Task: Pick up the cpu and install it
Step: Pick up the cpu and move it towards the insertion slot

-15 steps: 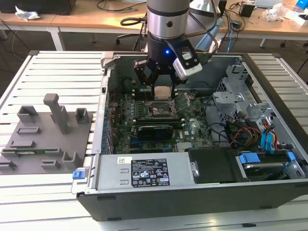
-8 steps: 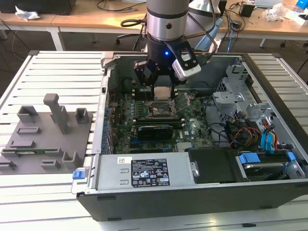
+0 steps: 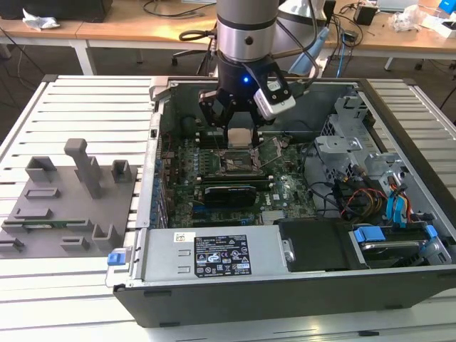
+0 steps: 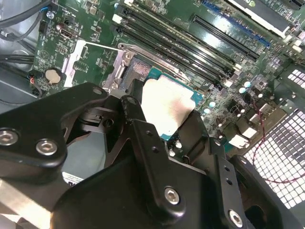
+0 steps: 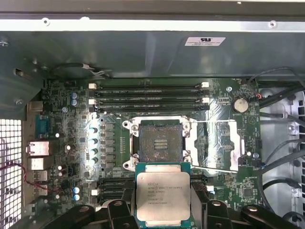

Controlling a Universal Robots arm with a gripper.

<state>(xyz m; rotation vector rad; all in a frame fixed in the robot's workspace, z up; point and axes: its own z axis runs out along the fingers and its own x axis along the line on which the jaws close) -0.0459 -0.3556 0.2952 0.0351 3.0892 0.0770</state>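
The tool (image 3: pixel 239 130) is clamped on the cpu (image 5: pixel 163 195), holding it flat above the motherboard, just beside the open socket (image 5: pixel 159 142). To my eye, seating it needs level, square alignment and no sideways scraping.

cpu (image 5: pixel 162 196): matt silvery metal lid, green laminate rim. gripper (image 4: pixel 164 109): black matt metal. Socket frame (image 5: pixel 157 119): bare shiny metal. Fixture plate (image 3: pixel 71 206): grey matt plastic.

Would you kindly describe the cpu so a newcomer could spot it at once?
Inside the open computer case, over the green motherboard, hangs the black gripper. The cpu is the flat silvery square between its fingers, unlike the dark, metal-framed socket nearby.
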